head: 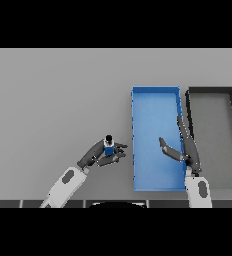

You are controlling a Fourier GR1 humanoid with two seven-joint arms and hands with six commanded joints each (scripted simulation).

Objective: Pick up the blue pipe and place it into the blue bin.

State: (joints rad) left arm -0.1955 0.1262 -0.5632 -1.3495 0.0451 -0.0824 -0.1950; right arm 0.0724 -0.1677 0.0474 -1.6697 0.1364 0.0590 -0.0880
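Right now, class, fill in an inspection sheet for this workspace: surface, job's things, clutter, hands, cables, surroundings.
Surface: grey table, flat and plain.
Job's things: blue pipe left of the blue bin, outside it; nothing seen in the bin beneath the right hand.
Clutter: dark bin to the right of the blue bin, beside it.
Hands: left hand curled round the pipe; right hand open, fingers straight, over the blue bin's right side.
Cables: nothing seen.
Surroundings: dark floor with pale lines seen beyond the table's near edge.
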